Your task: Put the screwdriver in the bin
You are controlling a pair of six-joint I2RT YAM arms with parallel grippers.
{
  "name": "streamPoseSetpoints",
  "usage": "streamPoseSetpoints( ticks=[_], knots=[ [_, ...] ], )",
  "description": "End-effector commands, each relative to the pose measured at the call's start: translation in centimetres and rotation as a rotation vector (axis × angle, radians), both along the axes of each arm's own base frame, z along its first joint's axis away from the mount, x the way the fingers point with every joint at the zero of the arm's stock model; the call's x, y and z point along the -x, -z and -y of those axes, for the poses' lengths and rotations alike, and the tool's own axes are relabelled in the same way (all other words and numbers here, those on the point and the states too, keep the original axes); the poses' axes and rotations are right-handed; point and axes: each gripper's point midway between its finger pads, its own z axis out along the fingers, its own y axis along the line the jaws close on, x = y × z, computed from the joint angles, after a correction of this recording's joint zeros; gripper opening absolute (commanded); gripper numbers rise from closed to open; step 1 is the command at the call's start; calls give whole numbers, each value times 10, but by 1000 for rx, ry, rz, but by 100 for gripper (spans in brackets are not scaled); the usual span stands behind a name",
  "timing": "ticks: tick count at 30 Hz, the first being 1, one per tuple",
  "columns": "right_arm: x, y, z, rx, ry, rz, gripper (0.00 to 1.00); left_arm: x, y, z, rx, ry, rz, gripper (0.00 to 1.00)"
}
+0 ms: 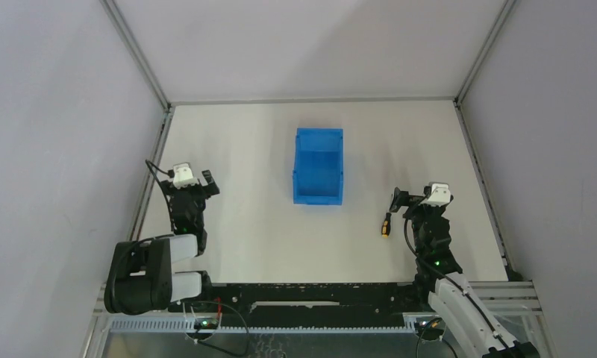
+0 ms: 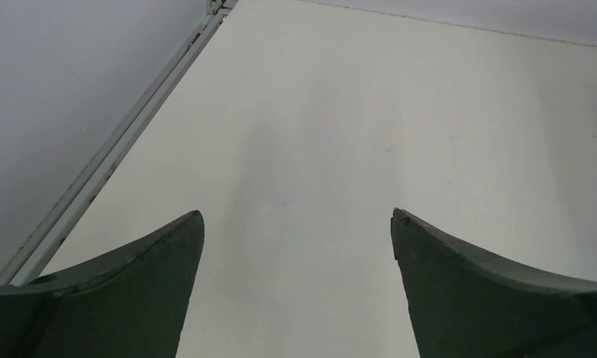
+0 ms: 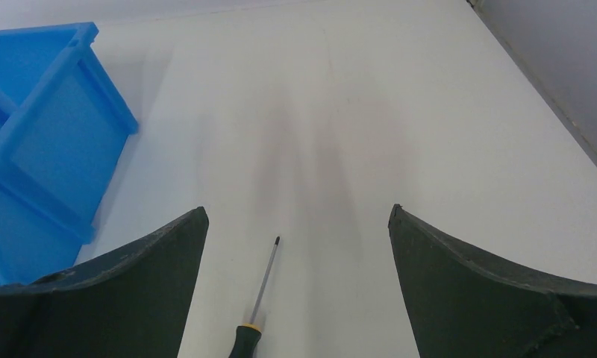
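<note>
screwdriver (image 3: 254, 313): flat on bench (image 3: 400, 112), right of blue bin (image 3: 49, 142), well apart | right hand (image 3: 295, 216): wide, empty, just above it | left hand (image 2: 297, 216): wide, empty | handling: likely light, stiff, may roll; pinch thick handle (image 3: 243, 343), not thin shaft (image 3: 264, 280)

Light's soft and even, coming from above, so my white table (image 1: 243, 149) looks flat and matte. Shadows are weak: pale grey smears run ahead of my fingers (image 3: 131, 298) in both wrist views, and the bin (image 1: 318, 198) only drops a thin shade beside it. The overhead cam is sharp but wide-angle, with the walls (image 1: 57, 112) leaning outward. Up close my fingers look dark and a bit soft; the screwdriver (image 3: 260, 298) shaft is crisp.
</note>
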Motion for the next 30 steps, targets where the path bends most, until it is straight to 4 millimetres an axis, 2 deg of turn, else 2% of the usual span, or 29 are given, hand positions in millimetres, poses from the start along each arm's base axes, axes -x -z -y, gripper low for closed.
streamPoseSetpoints(
  ticks=[1, 5, 8, 12, 13, 14, 18, 21, 30],
  knots=[
    [-2, -8, 4, -23, 24, 42, 100, -7, -20, -1, -23, -5, 56, 100],
    [-4, -22, 3, -60, 38, 1, 100, -7, -20, -1, -23, -5, 57, 100],
    [-3, -45, -7, -100, 1, -80, 100, -7, -20, -1, -22, -5, 58, 100],
    [16, -65, -23, -186, -34, -332, 100, -7, -20, -2, -22, -6, 57, 100],
    [26, -58, -24, -215, -20, -406, 100, -7, -20, -1, -23, -6, 57, 100],
    [29, -62, -26, -241, -10, -452, 100, -7, -20, -1, -22, -5, 57, 100],
    [47, -43, -32, -287, 17, -639, 100, -7, -20, -1, -23, -6, 56, 100],
    [50, -26, -38, -289, 4, -729, 98, -7, -20, -1, -22, -5, 57, 100],
    [57, 48, -46, -220, 42, -975, 93, -7, -20, -1, -23, -6, 57, 100]
  ],
)
